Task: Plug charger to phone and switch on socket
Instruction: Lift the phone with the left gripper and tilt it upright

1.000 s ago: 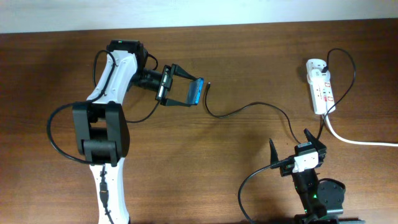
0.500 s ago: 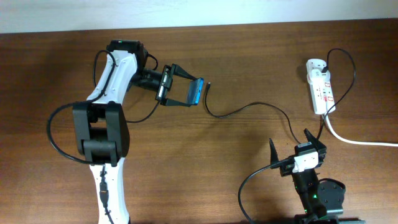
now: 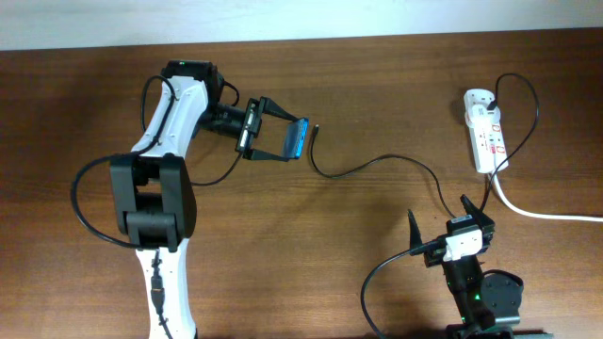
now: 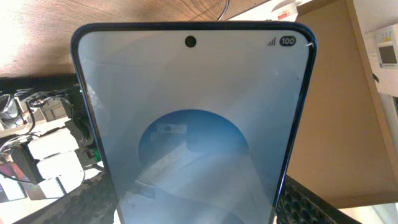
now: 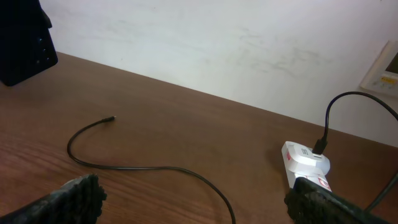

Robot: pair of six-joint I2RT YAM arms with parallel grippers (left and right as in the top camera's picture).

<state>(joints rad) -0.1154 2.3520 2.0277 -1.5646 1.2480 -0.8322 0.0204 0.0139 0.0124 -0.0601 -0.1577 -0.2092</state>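
My left gripper (image 3: 293, 138) is shut on the phone (image 3: 300, 143) and holds it on edge above the table, at the back left. In the left wrist view the phone's blue screen (image 4: 193, 124) fills the frame between my fingers (image 4: 194, 210). The charger is a thin black cable (image 3: 377, 162). Its plug tip (image 3: 316, 129) lies just right of the phone, apart from it. The cable curves right to a black plug in the white socket strip (image 3: 484, 132). My right gripper (image 3: 436, 209) is open and empty at the front right. Its wrist view (image 5: 205, 205) shows the cable (image 5: 155, 168), tip (image 5: 112, 117) and socket (image 5: 306, 163).
A thick white lead (image 3: 546, 215) runs from the socket to the right edge. The phone shows at the far left of the right wrist view. A white wall lies behind the table's back edge.
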